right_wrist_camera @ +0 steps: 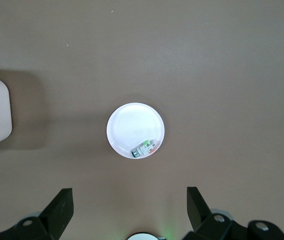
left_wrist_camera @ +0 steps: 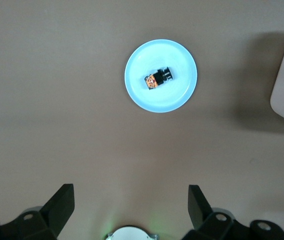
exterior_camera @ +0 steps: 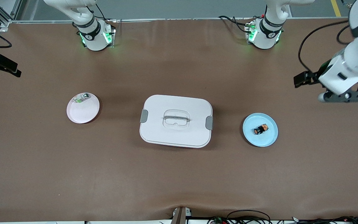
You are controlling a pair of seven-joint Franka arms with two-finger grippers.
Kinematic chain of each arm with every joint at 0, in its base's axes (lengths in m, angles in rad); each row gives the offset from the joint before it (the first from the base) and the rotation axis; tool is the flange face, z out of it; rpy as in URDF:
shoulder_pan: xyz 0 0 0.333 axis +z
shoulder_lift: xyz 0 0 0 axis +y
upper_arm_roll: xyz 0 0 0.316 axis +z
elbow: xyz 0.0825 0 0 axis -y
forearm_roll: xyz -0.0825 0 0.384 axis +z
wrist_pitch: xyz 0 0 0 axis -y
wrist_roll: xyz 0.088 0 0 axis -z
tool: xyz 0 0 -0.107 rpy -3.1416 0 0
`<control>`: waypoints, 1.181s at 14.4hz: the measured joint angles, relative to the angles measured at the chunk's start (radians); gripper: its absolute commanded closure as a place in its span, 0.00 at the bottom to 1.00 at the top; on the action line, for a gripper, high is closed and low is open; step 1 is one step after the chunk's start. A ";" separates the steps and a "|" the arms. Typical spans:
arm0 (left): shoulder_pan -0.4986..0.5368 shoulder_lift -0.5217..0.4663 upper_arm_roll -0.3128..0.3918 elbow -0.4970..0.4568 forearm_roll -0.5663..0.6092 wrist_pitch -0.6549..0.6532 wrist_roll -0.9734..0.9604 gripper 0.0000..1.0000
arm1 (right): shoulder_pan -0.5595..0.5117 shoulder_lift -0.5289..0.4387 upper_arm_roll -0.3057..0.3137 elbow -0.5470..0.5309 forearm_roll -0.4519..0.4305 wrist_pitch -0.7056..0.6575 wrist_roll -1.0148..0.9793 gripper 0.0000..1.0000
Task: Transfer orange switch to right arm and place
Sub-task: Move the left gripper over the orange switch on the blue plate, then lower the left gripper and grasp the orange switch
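The orange switch lies on its side on a light blue plate toward the left arm's end of the table. It also shows in the left wrist view on that plate. My left gripper is open and empty. It hangs high over bare table at the left arm's end, off to the side of the plate. My right gripper is open and empty, high over the table near the pink plate. In the front view its fingers are at the left edge.
A white lidded box with grey clips and a clear handle stands mid-table between the two plates. The pink plate toward the right arm's end holds a small white-and-green part. Cables lie along the table's near edge.
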State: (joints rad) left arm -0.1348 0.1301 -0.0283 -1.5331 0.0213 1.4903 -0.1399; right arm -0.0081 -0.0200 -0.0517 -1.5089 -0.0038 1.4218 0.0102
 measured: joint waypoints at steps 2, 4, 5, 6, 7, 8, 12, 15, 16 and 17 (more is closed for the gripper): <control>0.000 0.012 -0.001 -0.063 0.000 0.079 -0.004 0.00 | 0.000 0.000 0.000 0.000 0.000 0.000 0.000 0.00; -0.001 0.016 -0.001 -0.126 0.000 0.150 -0.008 0.00 | 0.000 0.000 0.000 0.000 0.000 0.000 0.000 0.00; -0.001 0.020 -0.001 -0.155 0.000 0.185 -0.012 0.00 | 0.000 0.000 0.000 0.000 0.000 0.000 0.000 0.00; -0.001 0.023 -0.001 -0.185 0.000 0.225 -0.019 0.00 | 0.000 0.001 0.000 0.000 0.000 0.000 0.000 0.00; -0.001 0.027 -0.001 -0.221 0.000 0.276 -0.023 0.00 | 0.000 0.001 0.000 0.000 0.000 0.000 0.000 0.00; -0.001 0.031 -0.001 -0.263 0.000 0.334 -0.026 0.00 | 0.000 0.002 0.000 0.000 0.000 0.000 0.000 0.00; -0.002 0.079 -0.001 -0.420 0.000 0.565 -0.068 0.00 | 0.001 0.002 0.000 0.000 0.000 0.000 0.000 0.00; -0.004 0.155 -0.002 -0.446 0.000 0.694 -0.136 0.00 | 0.001 0.003 0.000 0.000 0.000 0.000 0.000 0.00; -0.005 0.178 -0.002 -0.447 0.000 0.723 -0.151 0.00 | 0.001 0.003 0.000 0.000 0.000 0.000 0.000 0.00; -0.005 0.200 -0.002 -0.448 0.000 0.752 -0.169 0.00 | 0.001 0.003 0.000 0.000 0.000 0.000 0.000 0.00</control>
State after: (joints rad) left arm -0.1396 0.3297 -0.0307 -1.9809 0.0213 2.2422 -0.3086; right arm -0.0071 -0.0171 -0.0517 -1.5089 -0.0040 1.4218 0.0103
